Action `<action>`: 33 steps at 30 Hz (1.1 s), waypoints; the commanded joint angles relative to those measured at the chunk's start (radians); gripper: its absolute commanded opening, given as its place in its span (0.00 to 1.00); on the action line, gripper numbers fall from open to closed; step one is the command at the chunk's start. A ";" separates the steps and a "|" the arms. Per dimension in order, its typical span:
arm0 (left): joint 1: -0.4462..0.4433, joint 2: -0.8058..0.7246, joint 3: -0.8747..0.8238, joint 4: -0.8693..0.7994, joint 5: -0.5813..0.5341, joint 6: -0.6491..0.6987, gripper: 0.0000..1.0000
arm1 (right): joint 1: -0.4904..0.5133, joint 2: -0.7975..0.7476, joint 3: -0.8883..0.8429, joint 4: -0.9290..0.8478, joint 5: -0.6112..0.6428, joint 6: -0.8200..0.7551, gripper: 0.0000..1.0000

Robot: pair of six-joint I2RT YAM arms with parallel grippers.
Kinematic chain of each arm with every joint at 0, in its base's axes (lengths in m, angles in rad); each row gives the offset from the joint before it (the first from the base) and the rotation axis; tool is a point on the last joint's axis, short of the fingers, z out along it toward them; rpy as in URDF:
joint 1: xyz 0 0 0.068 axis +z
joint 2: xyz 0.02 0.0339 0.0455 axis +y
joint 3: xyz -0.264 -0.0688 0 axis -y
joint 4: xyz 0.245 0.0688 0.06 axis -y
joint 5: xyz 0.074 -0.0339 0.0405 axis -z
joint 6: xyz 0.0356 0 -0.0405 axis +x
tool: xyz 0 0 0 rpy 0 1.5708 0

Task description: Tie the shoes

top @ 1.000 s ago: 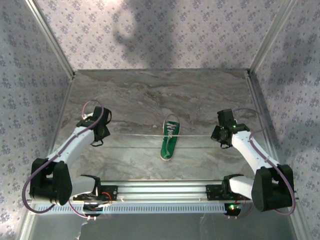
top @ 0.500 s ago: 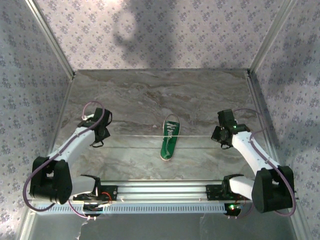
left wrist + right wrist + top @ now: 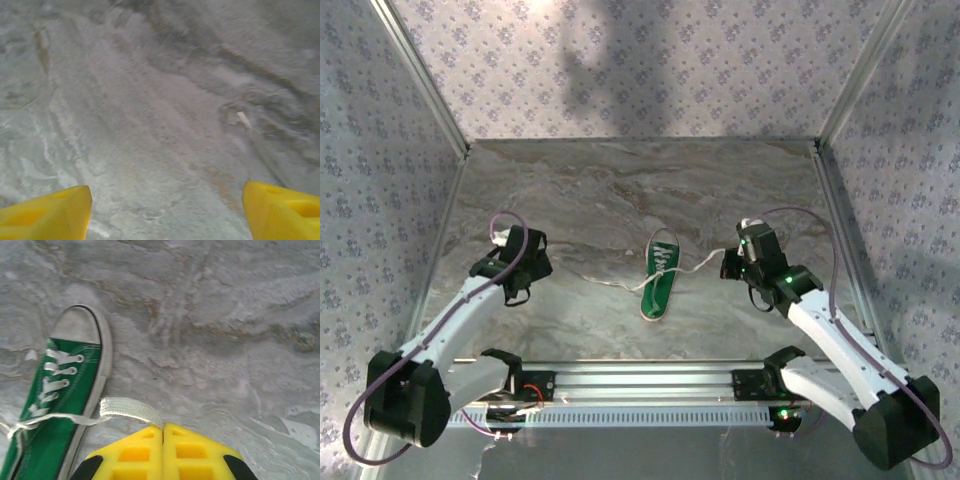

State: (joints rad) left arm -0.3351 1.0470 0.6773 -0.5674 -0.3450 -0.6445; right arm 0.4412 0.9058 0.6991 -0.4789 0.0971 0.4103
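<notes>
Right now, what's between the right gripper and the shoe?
A white lace, pinched in the shut right gripper, runs to the shoe over bare tabletop; the right wrist view shows it.

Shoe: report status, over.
Left gripper open, empty. Right gripper shut on lace end. Shoe flat on table, no bow. Nothing in the way.

Both arms reach forward, one end effector open and one closed.
The left arm (image 3: 455, 320) angles forward and right, and its end effector (image 3: 167, 190) has its yellow fingers (image 3: 50, 212) spread wide, holding nothing. The right arm (image 3: 830, 330) bends inward, and its end effector (image 3: 163, 427) has its fingers pressed together, pinching a lace (image 3: 131, 410).
</notes>
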 commanded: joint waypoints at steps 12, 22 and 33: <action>-0.361 0.207 0.142 0.437 0.452 0.307 0.79 | 0.023 -0.039 0.130 0.106 -0.203 -0.003 0.00; -0.484 0.489 0.325 0.517 0.712 0.399 0.78 | 0.022 -0.060 0.131 0.116 -0.255 0.092 0.00; -0.536 0.663 0.448 0.494 0.620 0.424 0.79 | 0.013 -0.068 0.148 0.101 -0.275 0.136 0.00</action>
State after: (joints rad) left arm -0.8700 1.6939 1.0878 -0.0853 0.3099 -0.2432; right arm 0.4580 0.8562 0.8093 -0.3698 -0.1581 0.5198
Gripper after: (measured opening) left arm 0.796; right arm 0.052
